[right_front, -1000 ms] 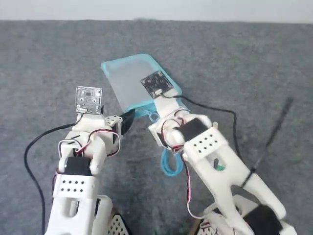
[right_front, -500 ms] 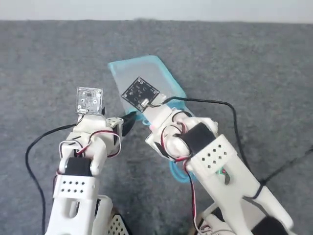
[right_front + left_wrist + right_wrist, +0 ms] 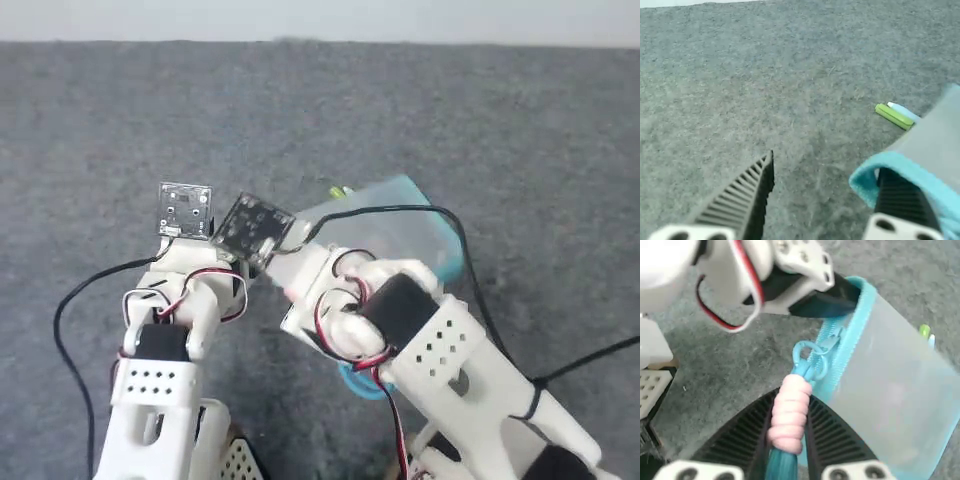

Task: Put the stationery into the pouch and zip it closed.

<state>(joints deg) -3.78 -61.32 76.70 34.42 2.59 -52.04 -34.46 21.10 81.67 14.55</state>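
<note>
High view: your pouch sat against the right arm, with a green pen on the carpet just beside it. Left wrist view: your left gripper stood spread, the pouch rim hooked over one finger. Right wrist view: your right gripper pinched the pink zip pull at the pouch mouth.

One pouch, one green marker
</note>
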